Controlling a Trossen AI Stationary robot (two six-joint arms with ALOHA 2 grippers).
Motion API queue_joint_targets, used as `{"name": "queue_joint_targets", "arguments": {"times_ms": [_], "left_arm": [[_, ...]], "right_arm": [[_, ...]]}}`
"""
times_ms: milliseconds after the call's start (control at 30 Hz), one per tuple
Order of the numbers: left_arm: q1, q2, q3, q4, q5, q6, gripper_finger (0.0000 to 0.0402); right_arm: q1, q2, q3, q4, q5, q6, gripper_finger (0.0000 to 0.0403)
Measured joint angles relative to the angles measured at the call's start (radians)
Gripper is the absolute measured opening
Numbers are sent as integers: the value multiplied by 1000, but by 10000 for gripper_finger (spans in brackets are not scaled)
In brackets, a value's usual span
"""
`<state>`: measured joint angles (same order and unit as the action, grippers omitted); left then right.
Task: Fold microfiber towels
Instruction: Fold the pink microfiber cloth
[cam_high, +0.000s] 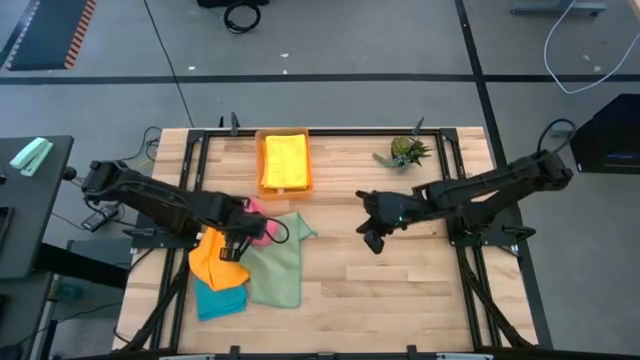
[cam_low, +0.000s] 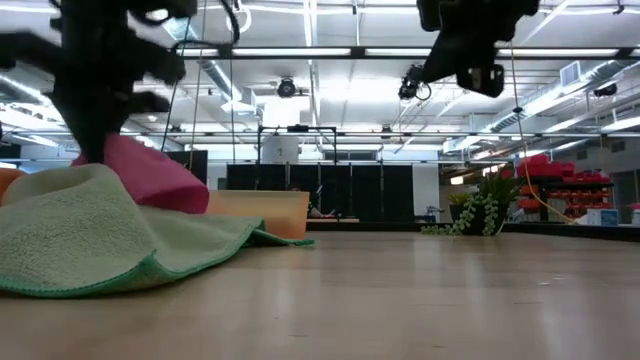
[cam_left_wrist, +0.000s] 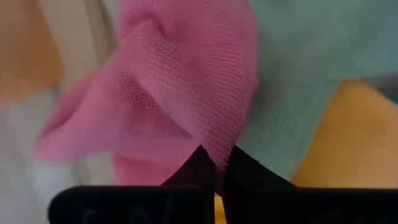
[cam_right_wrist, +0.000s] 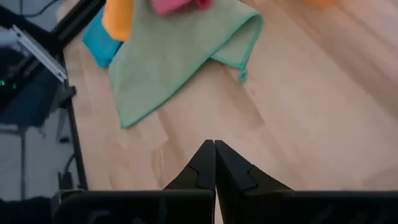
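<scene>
While our left claw (cam_left_wrist: 217, 171) is clamped on a fold of the pink towel (cam_left_wrist: 186, 81), we should lift straight up and slow so it peels off the pile without dragging the sage green towel (cam_high: 277, 265) under it. Pinch looks thin, near an edge; a slip is possible, so watch it. Orange towel (cam_high: 215, 258) and teal towel (cam_high: 218, 298) sit just beside, on the left side of the desk (cam_high: 400, 290). Yellow towel (cam_high: 285, 158) already lies in the orange tray (cam_high: 262, 165) at the far edge. Right claw (cam_right_wrist: 214, 163) is pressed together, empty, hovering above bare wood mid-desk. Small green plant (cam_high: 405, 152) stands near the far right. Room behind: ceiling strip lights, dark racks, no people visible.
</scene>
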<state>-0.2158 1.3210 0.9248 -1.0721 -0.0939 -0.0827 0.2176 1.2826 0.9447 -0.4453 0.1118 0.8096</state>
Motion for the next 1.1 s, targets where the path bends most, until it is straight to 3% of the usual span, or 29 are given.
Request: {"name": "queue_joint_targets", "arguments": {"times_ms": [167,400,633,800,1100], "left_arm": [[6,-46,33,16,1,20,52],[4,-27,-27,31,70,107,154],[12,-34,-55,25,72,155,225],[12,-34,-55,21,72,156,206],[12,-34,-55,17,73,111,107]], "right_arm": [[113,8,1,1,146,150,6],[234,19,1,20,296,306,6],[300,21,1,15,390,332,6],[302,21,1,7,397,308,6],[303,21,1,-56,395,247,6]]}}
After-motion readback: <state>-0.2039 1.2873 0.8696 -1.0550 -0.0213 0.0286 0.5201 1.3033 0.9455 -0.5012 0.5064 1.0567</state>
